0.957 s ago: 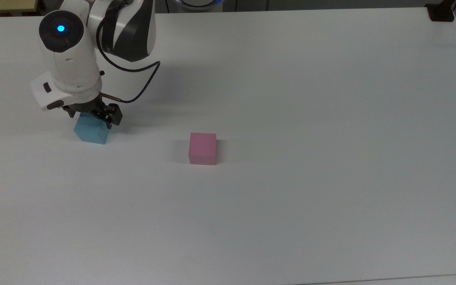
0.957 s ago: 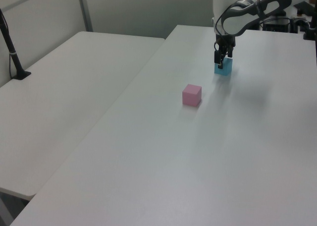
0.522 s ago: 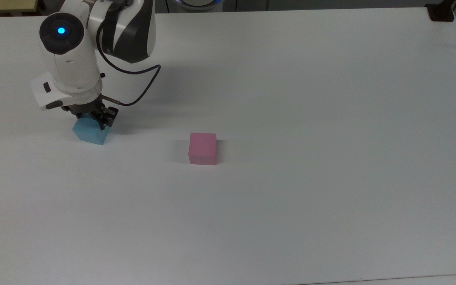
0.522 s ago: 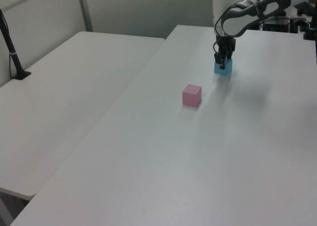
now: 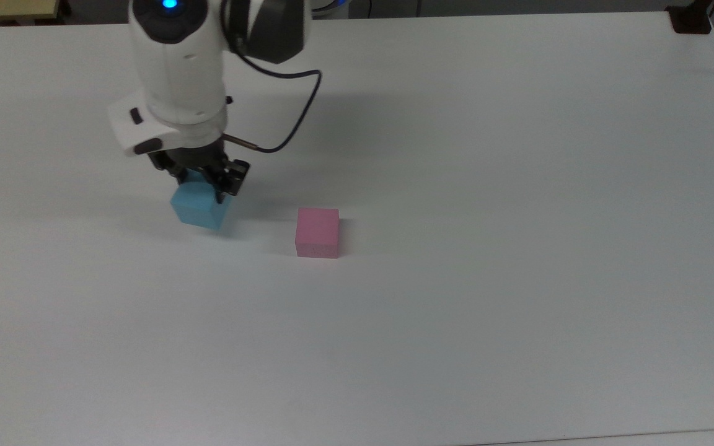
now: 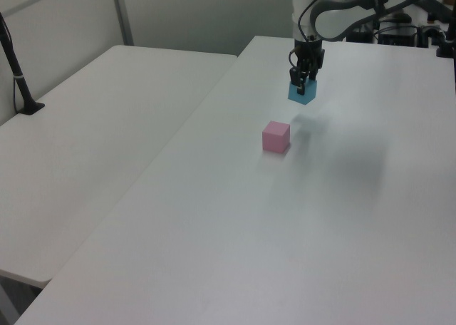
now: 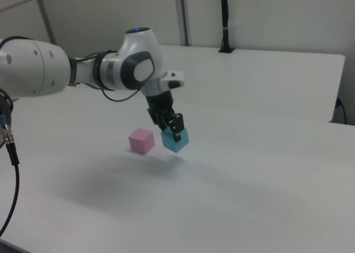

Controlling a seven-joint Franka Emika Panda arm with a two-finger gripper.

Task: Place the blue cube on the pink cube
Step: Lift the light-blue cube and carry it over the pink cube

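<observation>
White and bare, the counter [image 5: 518, 186] carried little beyond the pink cube [image 5: 318, 231], which sat flat just left of the top view's centre, while a second pale table stood beside it on the left view's left and a dark post rose at the right view's upper middle. We had the hand [image 5: 202, 183] clamped on the blue cube [image 5: 201, 208], its two dark fingers pinching the upper part of opposite faces, and the cube hung clear of the surface: in the right view [image 7: 176, 140] it floated just right of the pink cube [image 7: 141, 140] with its shadow lying apart on the counter below. In the left view the blue cube [image 6: 301, 93] showed in the upper middle of the frame, above the pink cube [image 6: 276, 137] and a little to its right. We judged that we were in the carrying stage, with the stacking not yet done. To do it well we needed enough height for the blue cube's underside to pass over the pink top without nudging it. The held cube looked turned relative to the pink one in the top view, so we thought a twist of the wrist would square the faces. We would then centre it, lower slowly until the faces met, and only then part the fingers, since light foam could tip or cling.
</observation>
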